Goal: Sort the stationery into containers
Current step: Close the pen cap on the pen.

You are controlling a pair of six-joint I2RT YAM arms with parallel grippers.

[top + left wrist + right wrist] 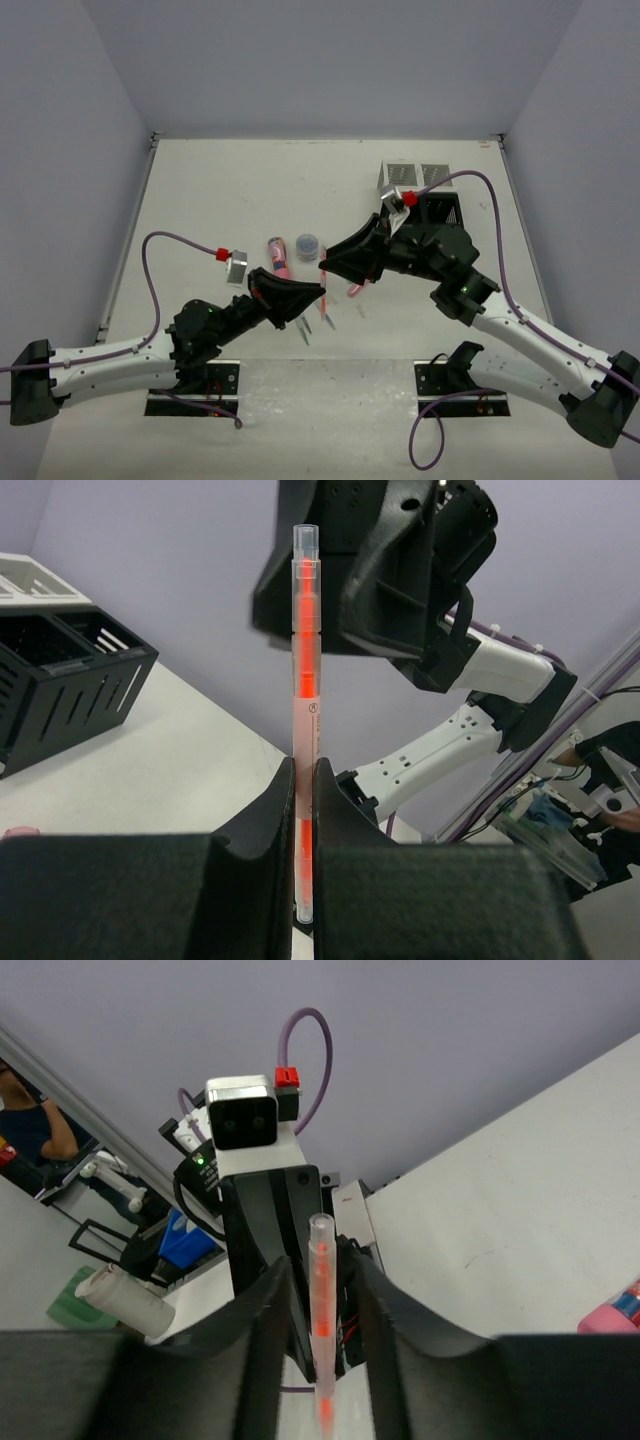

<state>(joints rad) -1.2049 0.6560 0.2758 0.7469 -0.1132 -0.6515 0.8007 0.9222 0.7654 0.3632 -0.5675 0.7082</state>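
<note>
My left gripper point(318, 291) is shut on a thin orange pen point(304, 670) and holds it upright above the table; its jaws point(303, 768) pinch the pen's lower part. My right gripper point(328, 264) faces it from the other side. In the right wrist view its open fingers point(322, 1275) straddle the pen's top end point(321, 1300) with a gap on each side. A pink marker point(278, 256) and a round grey-blue pot point(307, 246) sit on the table just behind. The black container point(437, 212) and the white container point(408, 175) stand at the back right.
A few thin pens point(304, 328) lie on the table below the two grippers. The black container point(60, 680) and the white container point(25, 575) show at the left of the left wrist view. The pink marker point(612, 1310) shows at the right edge of the right wrist view.
</note>
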